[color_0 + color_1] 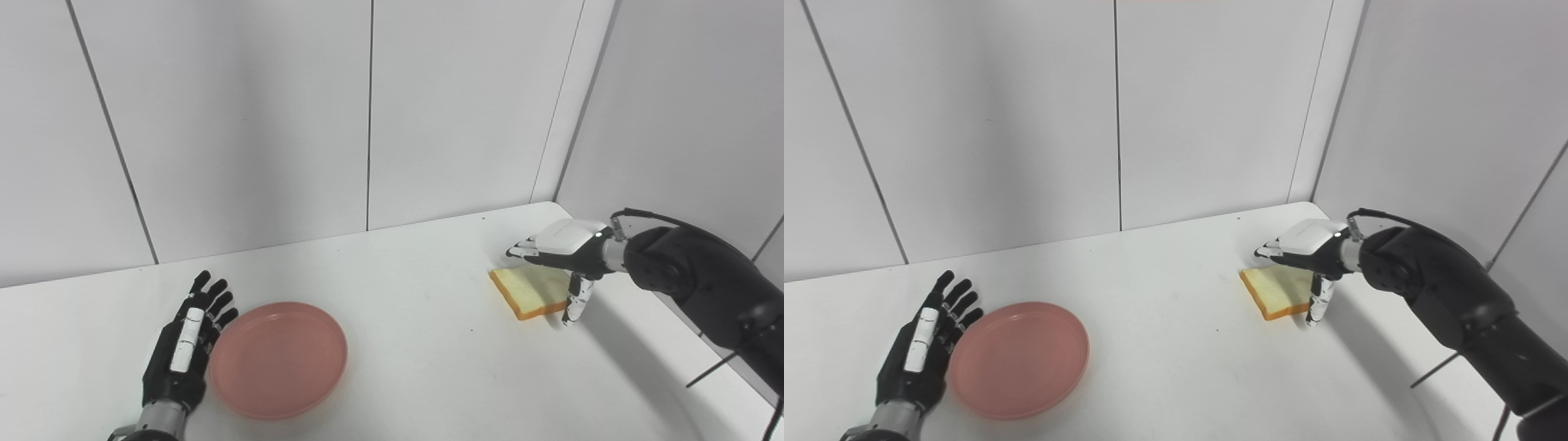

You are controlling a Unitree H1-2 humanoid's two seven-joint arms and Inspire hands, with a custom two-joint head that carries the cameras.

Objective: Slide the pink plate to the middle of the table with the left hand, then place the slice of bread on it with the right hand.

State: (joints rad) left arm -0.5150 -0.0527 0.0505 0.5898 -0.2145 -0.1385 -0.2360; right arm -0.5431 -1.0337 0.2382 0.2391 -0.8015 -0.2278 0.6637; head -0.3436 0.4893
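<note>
White wall panels (257, 122) with thin dark seams close off the far side and the right side of the scene, meeting in a corner at the far right. Below them a white table (416, 343) fills the near part of both views.

Largest on the table is the right arm (704, 282), black and bulky, coming in from the near right edge and stretching toward the far right corner. A thin dark cable loops over its wrist.

Next in size, the pink plate (278, 361) lies flat at the near left of the table, well apart from the middle and from the bread. It is round with a low raised rim and holds nothing.

Just beside the plate's left edge, the left hand (187, 343) rests on its side on the table, fingers straight and a little spread, pointing toward the far wall. It holds nothing; its inner edge is very near the plate's rim, and whether they touch cannot be told.

At the far right, the right hand (566, 254) hovers over the slice of bread (530, 291). Its fingers reach out above the slice's far edge and its thumb points down beside the slice's near right corner, so the hand is partly open around the bread. It has no grip on the slice.

The bread is pale with a golden crust and lies on the table.
</note>
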